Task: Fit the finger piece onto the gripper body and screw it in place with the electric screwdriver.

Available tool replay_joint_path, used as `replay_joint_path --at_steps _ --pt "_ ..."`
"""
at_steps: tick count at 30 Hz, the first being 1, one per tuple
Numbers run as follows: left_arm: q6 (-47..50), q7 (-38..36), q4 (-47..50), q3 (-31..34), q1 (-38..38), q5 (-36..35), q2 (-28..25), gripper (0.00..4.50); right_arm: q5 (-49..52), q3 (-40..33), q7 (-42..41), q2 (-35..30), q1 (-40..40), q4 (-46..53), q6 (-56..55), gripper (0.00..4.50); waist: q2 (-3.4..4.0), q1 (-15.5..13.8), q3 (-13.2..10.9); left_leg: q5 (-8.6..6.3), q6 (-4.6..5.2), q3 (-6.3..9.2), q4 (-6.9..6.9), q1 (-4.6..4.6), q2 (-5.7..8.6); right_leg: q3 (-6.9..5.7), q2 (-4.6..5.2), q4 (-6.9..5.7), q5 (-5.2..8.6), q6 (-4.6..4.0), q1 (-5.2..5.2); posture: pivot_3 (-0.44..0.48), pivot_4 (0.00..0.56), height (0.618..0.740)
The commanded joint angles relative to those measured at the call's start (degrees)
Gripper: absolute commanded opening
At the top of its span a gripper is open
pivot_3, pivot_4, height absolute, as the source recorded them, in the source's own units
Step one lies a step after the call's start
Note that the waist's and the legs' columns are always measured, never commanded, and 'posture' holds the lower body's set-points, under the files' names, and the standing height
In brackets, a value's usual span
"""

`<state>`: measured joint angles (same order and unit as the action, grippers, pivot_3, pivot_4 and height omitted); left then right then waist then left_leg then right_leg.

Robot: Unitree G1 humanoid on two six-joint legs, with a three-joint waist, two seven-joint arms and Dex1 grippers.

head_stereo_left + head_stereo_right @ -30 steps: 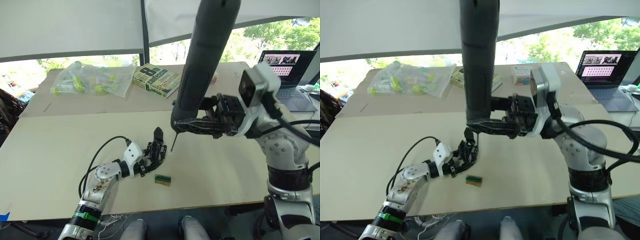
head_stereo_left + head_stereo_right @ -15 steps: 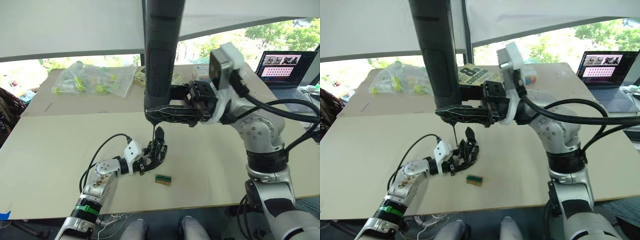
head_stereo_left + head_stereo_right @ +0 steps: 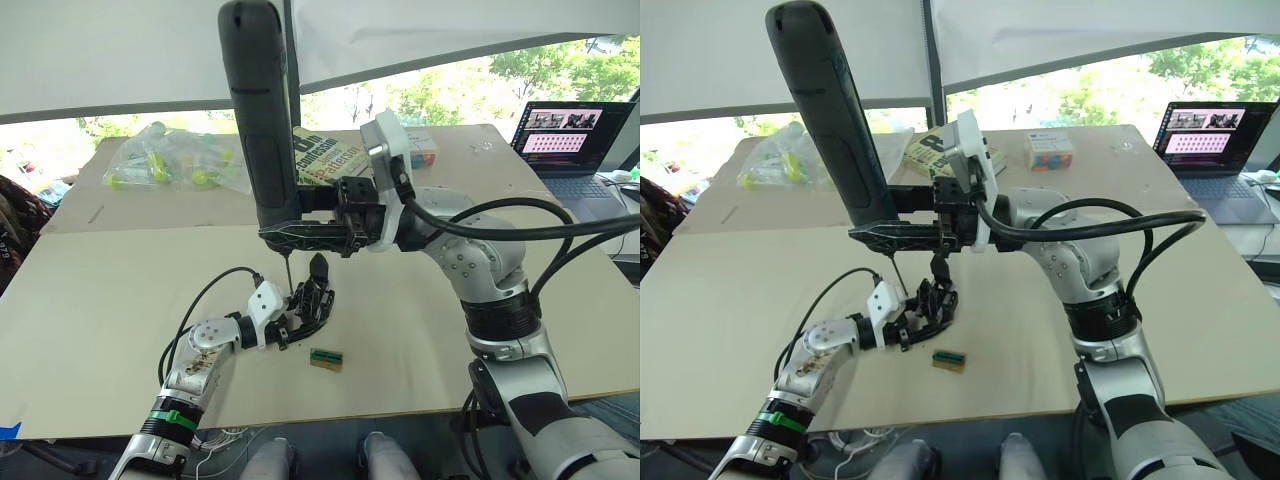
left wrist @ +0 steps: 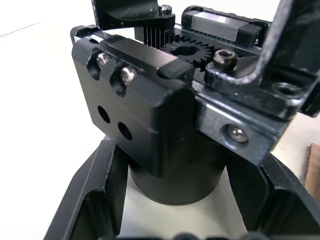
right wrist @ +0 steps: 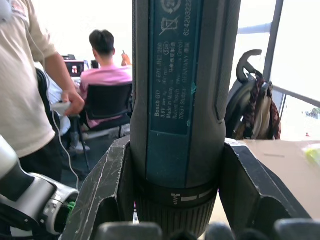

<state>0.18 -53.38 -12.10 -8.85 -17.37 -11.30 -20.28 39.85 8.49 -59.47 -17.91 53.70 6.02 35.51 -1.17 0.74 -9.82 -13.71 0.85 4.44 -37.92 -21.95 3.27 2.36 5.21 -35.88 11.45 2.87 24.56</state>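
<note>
The screwdriver is cut off at the top of the right wrist view, so its rounded end is not seen there. In the left wrist view the body is cropped above, and its base is partly hidden by the left fingers. The bit's contact point is too small to be judged.

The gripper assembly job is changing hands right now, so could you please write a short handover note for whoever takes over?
Left gripper: shut on the gripper body, held on the table.
Right gripper: shut on the electric screwdriver, upright, bit pointing down just above the body.
Finger piece: stands up from the gripper body, apparently fitted.
Done: both parts gripped, driver brought over.
Left: seat the bit on a screw and drive it; whether any is tight, I cannot tell.
</note>
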Motion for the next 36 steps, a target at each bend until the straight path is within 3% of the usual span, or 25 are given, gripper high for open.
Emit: replay_joint_path --at_steps 1,36 --pt "1.1 0.2 -0.4 -0.1 0.9 0.2 -0.3 2.32 -0.9 -0.9 -0.1 1.3 0.9 0.8 -3.2 1.92 0.0 0.0 0.0 0.0 0.0 0.0 0.0 0.0 0.0 0.0 0.0 0.0 0.0 0.0 0.0 0.0 0.15 0.737" --pt "4.0 0.6 2.8 0.0 2.5 -0.3 -1.0 2.32 -9.1 2.5 -3.7 2.6 -3.7 -0.6 -6.7 1.92 0.0 0.2 0.0 -0.01 0.0 0.0 0.0 -0.05 -0.01 0.0 -0.01 0.0 0.0 0.0 0.09 0.0 0.15 0.737"
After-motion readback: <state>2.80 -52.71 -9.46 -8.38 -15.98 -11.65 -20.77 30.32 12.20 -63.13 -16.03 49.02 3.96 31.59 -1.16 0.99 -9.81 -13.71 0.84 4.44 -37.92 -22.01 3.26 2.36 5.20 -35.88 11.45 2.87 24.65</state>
